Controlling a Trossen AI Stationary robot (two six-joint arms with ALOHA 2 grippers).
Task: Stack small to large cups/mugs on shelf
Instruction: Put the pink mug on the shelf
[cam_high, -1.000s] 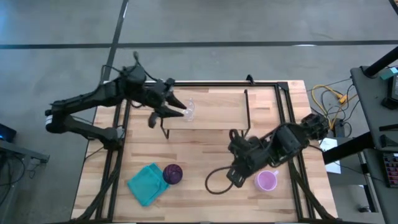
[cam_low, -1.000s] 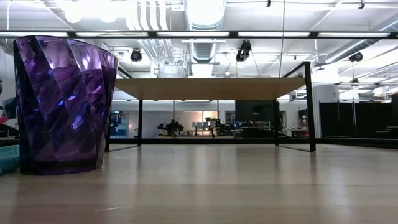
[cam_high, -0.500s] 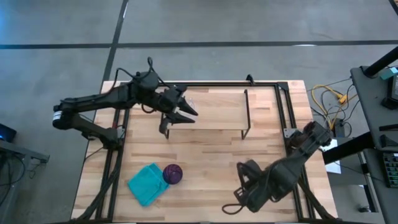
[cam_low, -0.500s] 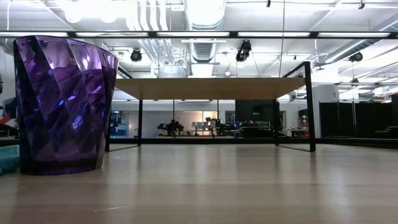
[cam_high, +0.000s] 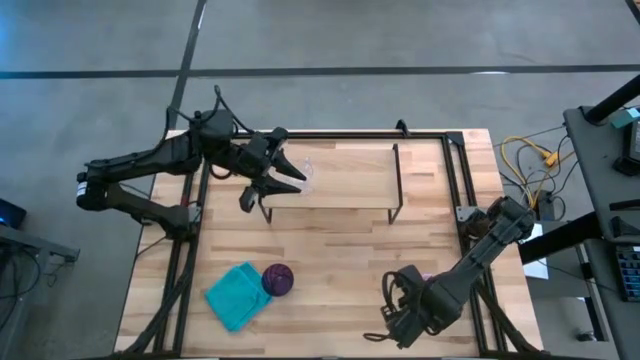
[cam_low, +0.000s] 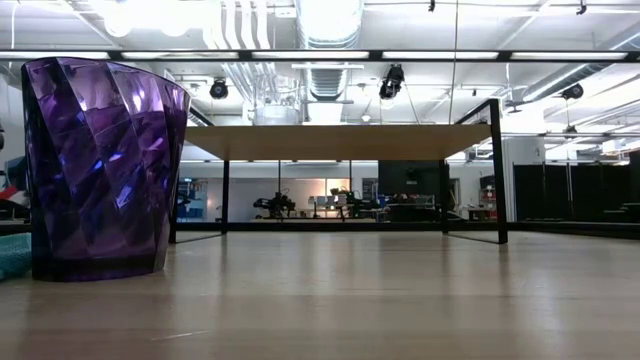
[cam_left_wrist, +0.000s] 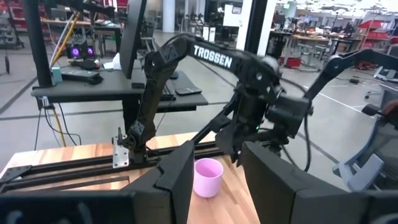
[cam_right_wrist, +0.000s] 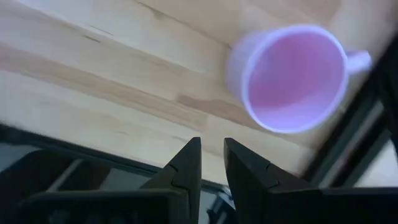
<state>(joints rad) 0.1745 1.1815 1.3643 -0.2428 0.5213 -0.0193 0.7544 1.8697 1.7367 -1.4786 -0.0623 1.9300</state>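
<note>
L hand (cam_high: 290, 178) over shelf's (cam_high: 350, 175) left end, fingers apart. R hand (cam_right_wrist: 210, 163) near tabletop's (cam_high: 330, 250) front-right corner, fingers nearly together, above upright pink mug (cam_right_wrist: 289, 78).

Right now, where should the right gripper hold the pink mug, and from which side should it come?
Probably by the rim wall, from above. The pink mug stands upright on the table with its mouth open upward, so one finger of the right gripper could go inside and one outside, away from the handle.
</note>
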